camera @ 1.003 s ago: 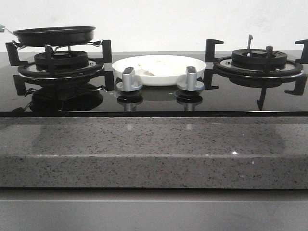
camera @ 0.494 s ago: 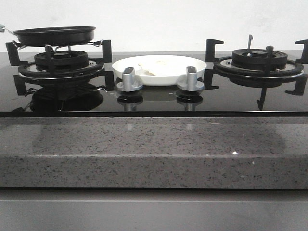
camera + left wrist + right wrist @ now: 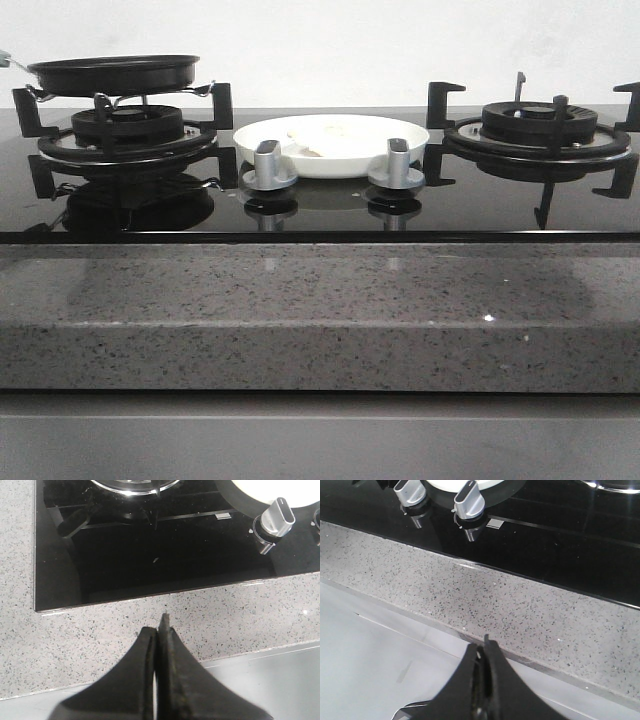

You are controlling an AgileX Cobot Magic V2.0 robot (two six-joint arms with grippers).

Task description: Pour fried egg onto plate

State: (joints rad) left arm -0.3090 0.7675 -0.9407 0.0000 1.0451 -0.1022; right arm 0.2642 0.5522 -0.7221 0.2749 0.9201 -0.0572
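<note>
From the front, the fried egg (image 3: 318, 138) already lies on the plate (image 3: 400, 150) between the burners, and the black pan (image 3: 112, 74) sits on the left burner, so the job looks done. The left wrist view shows the left fingers (image 3: 159, 630) pressed together, holding nothing, over the desk (image 3: 100, 630). The right wrist view shows the right fingers (image 3: 484, 652) closed and empty too.

— Is any lettering, brand, number or sign to be read anywhere?

— None is found. No print is seen on the glass hob (image 3: 470, 205), and the knobs (image 3: 268, 165) are left unmarked; the small pale patch beside a knob in the right wrist view is too blurred to be read.
</note>
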